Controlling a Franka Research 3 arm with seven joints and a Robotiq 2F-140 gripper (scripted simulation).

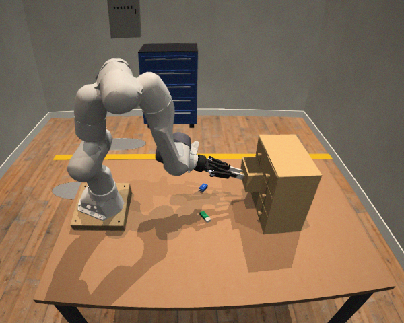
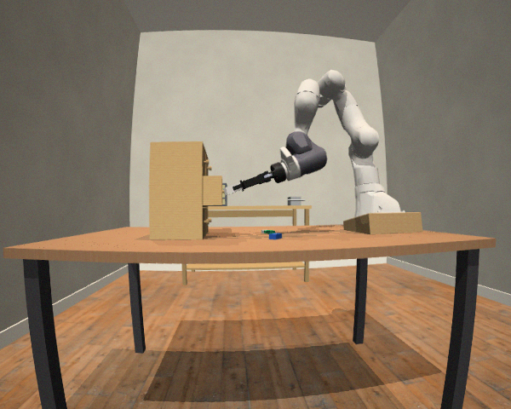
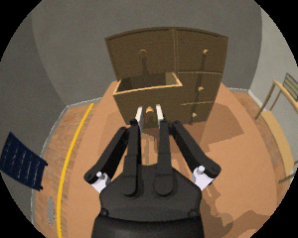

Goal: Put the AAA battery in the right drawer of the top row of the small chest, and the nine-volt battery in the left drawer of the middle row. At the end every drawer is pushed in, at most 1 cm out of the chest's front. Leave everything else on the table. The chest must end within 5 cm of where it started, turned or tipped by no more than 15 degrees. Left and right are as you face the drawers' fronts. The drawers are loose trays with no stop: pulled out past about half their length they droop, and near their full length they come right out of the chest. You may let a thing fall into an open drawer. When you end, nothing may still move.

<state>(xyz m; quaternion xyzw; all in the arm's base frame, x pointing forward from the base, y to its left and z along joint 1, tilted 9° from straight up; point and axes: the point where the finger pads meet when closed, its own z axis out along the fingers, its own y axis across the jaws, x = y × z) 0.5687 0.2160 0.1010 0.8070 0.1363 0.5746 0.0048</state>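
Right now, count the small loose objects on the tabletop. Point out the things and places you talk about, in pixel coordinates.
2: a blue block (image 1: 203,187) (image 2: 275,236) and a green-and-white block (image 1: 205,215) (image 2: 267,232), both between robot and chest. More could be hidden.

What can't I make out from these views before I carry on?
- Floor of the open drawer: hidden by its front panel in the wrist view, its side in the exterior.
- Fingertip contact with its knob: hidden behind the fingers from the top, too small in the exterior.
- Labels on the blue block and green-and-white piece: too small, top and exterior.
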